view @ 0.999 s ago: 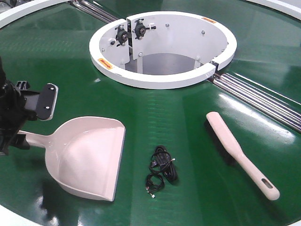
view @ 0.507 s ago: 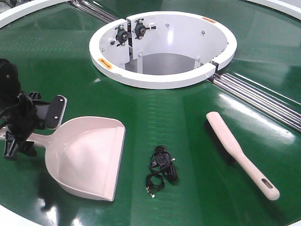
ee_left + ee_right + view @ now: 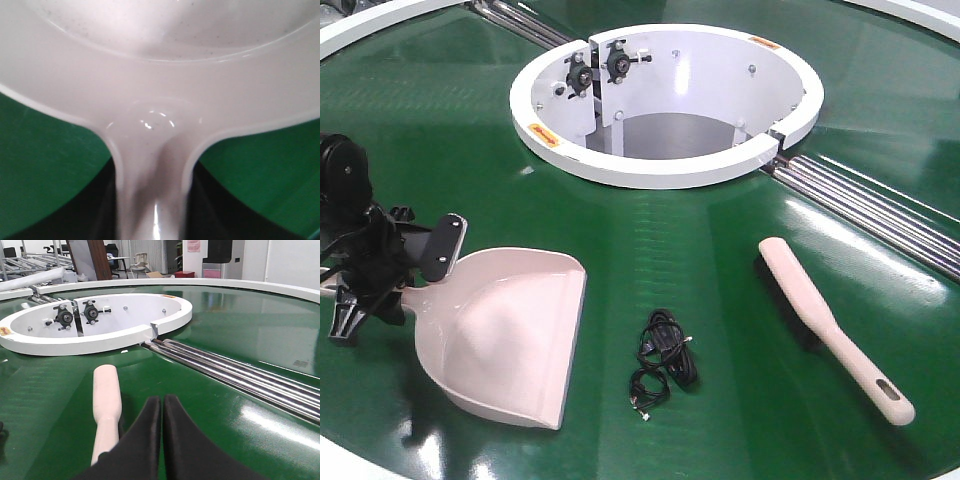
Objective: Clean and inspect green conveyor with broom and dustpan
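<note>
I read left gripper (image 3: 405, 282) straddling dustpan (image 3: 510, 335) handle; clamped or not, cannot tell. Right gripper (image 3: 161, 405) fully closed, empty, short of broom (image 3: 820, 325). Black cable (image 3: 662, 362) on green conveyor (image 3: 700, 250); sweeping not started.

Likely an industrial test lab or workshop hall: large green conveyor (image 3: 440, 130) with steel rollers (image 3: 240, 375), white ring housing (image 3: 660, 175), metal racking (image 3: 22, 262) and what look like office chairs (image 3: 114, 251) behind.
</note>
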### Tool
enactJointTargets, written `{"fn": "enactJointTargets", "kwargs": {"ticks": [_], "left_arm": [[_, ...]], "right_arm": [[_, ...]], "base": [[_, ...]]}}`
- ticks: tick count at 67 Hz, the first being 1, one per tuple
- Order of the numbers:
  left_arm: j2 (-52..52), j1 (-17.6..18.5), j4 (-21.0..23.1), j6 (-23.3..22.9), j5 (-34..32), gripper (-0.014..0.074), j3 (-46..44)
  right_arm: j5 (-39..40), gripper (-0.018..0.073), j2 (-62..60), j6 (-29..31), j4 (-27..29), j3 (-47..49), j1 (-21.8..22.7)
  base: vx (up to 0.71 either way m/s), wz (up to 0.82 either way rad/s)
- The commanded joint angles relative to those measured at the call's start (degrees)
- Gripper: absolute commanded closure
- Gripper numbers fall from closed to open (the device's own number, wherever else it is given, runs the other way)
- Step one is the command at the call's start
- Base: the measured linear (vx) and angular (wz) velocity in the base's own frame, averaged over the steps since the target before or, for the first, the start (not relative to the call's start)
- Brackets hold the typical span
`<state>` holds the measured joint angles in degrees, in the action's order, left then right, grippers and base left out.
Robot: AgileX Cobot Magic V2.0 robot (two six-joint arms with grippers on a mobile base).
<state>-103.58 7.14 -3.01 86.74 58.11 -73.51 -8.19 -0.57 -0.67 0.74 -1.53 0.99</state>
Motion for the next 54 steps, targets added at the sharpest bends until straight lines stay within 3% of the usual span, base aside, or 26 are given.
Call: {"fn": "enactJointTargets", "kwargs": {"ticks": [1,15,26,54], "left_arm": [[4.2,0.8,0.6,0.1,-0.1,0.0605,-1.8],[5.8,2.2,0.9,0.0,0.5,0.0605,-1.9],[5.9,4.0,0.6,-4.6,0.5,0.0604,-1.9],[5.8,5.8,3.0,-6.0,2.4,0.0604,-1.9]], "right_arm": [[4.6,0.0568,-1.1,0.0,-0.2,-1.3,-0.2],[4.6,0.0568,-1.1,0.0,-0.2,-1.3,-0.2],[4.6,0.0568,-1.1,0.0,-0.2,-1.3,-0.2],[4.6,0.0568,-1.1,0.0,-0.2,-1.3,-0.2]], "base": [[0.0,0.0],[0.0,0.0],[0.0,0.0],[0.0,0.0]]}}
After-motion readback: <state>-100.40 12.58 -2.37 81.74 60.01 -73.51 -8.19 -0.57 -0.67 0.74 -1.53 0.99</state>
